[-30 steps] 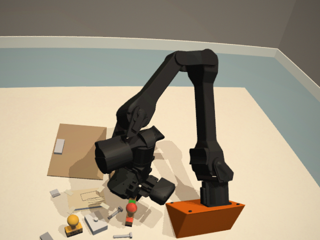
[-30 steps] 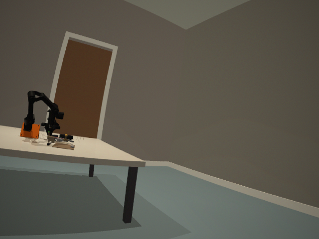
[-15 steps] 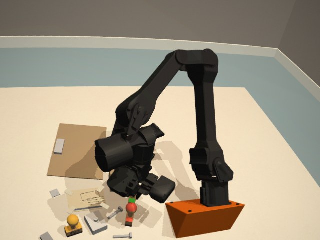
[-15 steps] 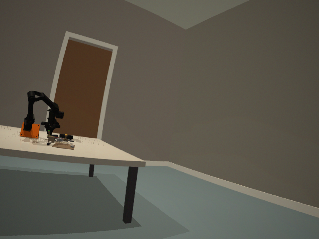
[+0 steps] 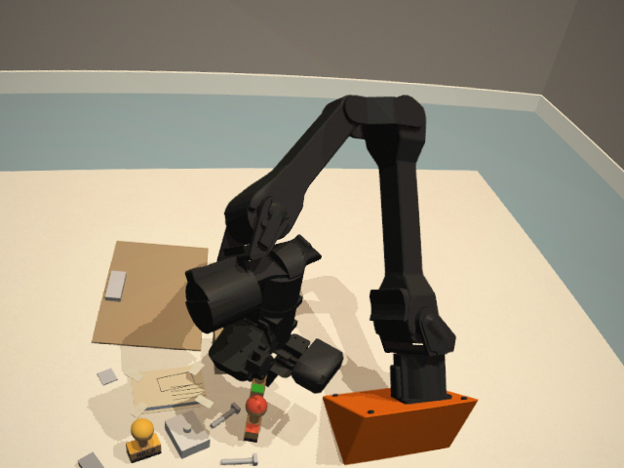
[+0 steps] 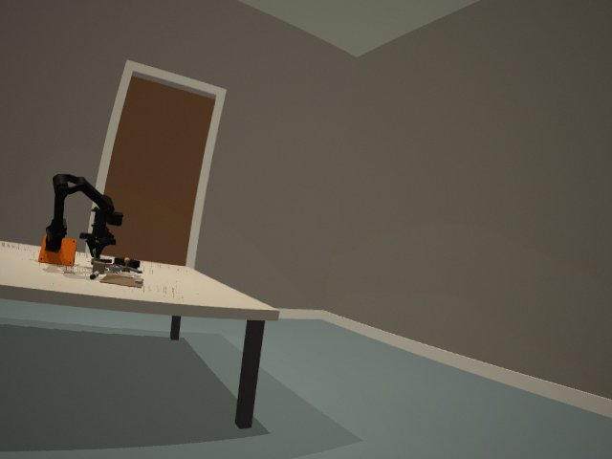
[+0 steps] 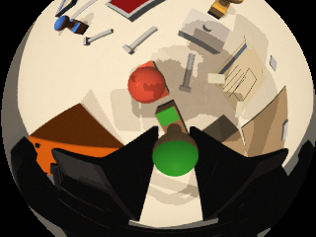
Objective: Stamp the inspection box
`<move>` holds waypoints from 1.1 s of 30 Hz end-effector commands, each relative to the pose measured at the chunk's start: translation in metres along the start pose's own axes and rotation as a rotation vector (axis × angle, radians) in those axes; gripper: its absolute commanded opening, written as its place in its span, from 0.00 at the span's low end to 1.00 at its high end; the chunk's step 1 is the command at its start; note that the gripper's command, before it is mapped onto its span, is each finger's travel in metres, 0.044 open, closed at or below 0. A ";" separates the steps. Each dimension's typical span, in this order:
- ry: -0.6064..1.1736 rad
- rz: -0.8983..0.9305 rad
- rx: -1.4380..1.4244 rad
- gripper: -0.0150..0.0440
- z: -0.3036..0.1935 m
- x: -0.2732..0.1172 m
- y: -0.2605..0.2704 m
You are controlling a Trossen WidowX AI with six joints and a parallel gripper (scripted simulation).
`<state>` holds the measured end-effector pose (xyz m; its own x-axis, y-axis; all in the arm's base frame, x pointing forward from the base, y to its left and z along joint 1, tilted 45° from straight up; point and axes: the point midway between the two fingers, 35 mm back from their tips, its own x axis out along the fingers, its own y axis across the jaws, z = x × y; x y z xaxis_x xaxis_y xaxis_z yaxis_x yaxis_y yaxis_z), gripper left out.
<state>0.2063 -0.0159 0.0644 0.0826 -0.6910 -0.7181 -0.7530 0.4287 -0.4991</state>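
My gripper (image 5: 261, 376) (image 7: 174, 130) is shut on the green-knobbed stamp (image 5: 257, 388) (image 7: 175, 158), whose base has a green patch on top. The stamp seems to be just above the bench, behind the red-knobbed stamp in the top view; its exact height is hard to tell and its printing face is hidden. The card (image 5: 143, 387) (image 7: 263, 75) lies taped down to the left of the gripper in the top view, with a plain outlined box on it. A red ink pad (image 7: 135, 6) in a grey tray is partly visible at the top of the wrist view.
A red-knobbed stamp (image 5: 256, 405) (image 7: 146, 85) stands close by. A yellow-knobbed stamp (image 5: 142, 430), a grey block with a small knob (image 5: 186, 435) (image 7: 203, 32), a blue-knobbed stamp (image 7: 61, 23) and several bolts lie around. A brown board (image 5: 151, 296) lies beyond the card.
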 end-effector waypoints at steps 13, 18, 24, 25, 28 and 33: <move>-0.003 0.004 0.004 0.25 0.001 -0.008 0.000; -0.003 0.004 0.004 0.25 0.001 -0.011 0.000; -0.003 0.004 0.004 0.25 0.001 -0.014 0.000; -0.003 0.004 0.004 0.25 0.001 -0.014 0.000; -0.003 0.004 0.003 0.25 0.001 -0.016 0.000; -0.003 0.004 0.003 0.25 0.001 -0.018 0.000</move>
<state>0.2052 -0.0047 0.0755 0.0816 -0.6904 -0.7188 -0.7536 0.4292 -0.4978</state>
